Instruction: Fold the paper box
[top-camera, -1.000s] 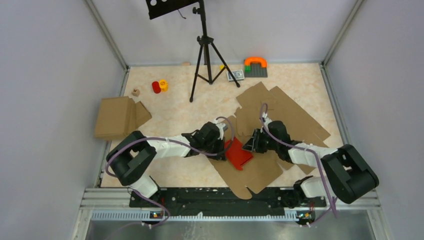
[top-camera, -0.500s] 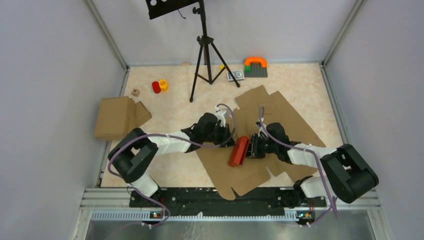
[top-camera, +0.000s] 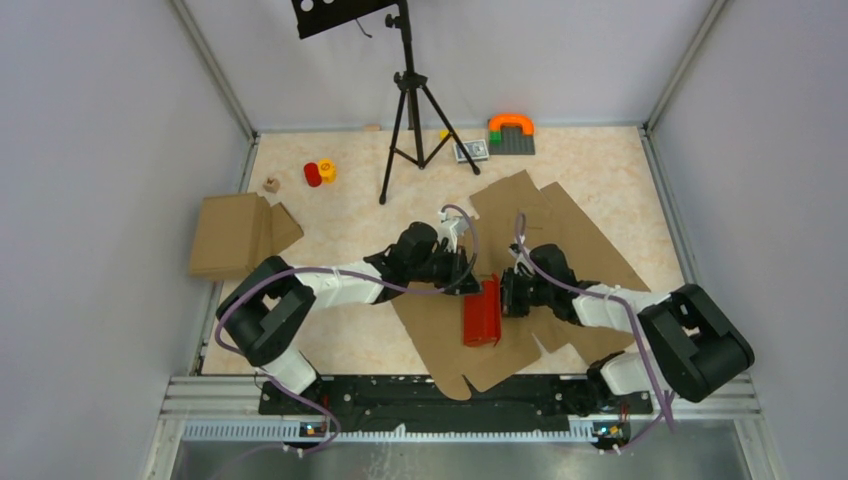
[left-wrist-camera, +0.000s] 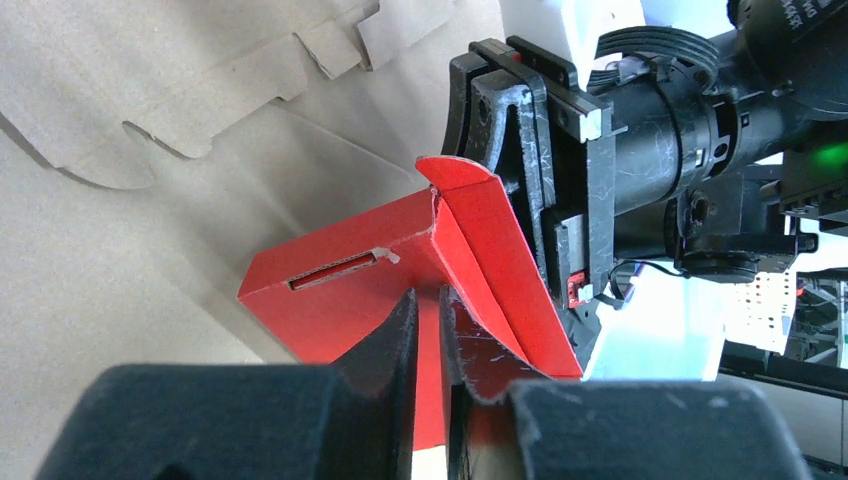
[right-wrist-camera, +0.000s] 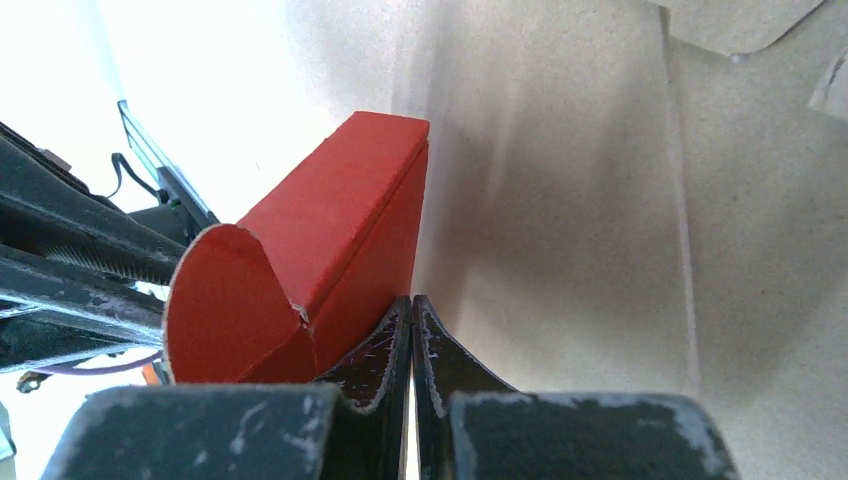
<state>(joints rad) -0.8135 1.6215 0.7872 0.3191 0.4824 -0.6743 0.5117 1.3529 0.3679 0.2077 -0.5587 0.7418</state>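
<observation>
Top view first: the paper box (top-camera: 482, 312) stands on its long edge on the brown cardboard sheet (top-camera: 560, 235), a narrow red slab towards 6 o'clock of the table's middle. The left gripper (top-camera: 468, 279) is right at the box's far end, about 11 o'clock of it. The right gripper (top-camera: 506, 294) is tight against its side at 2 o'clock. Off at 9 o'clock lies the folded brown box (top-camera: 235, 235), well apart, and the tripod (top-camera: 408, 120) stands up at 12.

Over to the left wrist: the black fingers (left-wrist-camera: 400, 335) come up from 6 o'clock with only a thin slot between them. Red card shows in that slot, right where a wall of the paper box (left-wrist-camera: 350, 285) meets a long side flap (left-wrist-camera: 500, 270). Whether they are actually biting on the card, I cannot tell. A slit is cut in the near red wall. The other arm's black tool sits just behind the box at 1 o'clock.

Right wrist now: its fingers (right-wrist-camera: 385, 345) are pressed flat together with nothing between them. The left one touches the foot of the box's side wall (right-wrist-camera: 370, 240). A rounded red tab (right-wrist-camera: 225, 305) sticks out at 9 o'clock, with cardboard to the right.
</observation>
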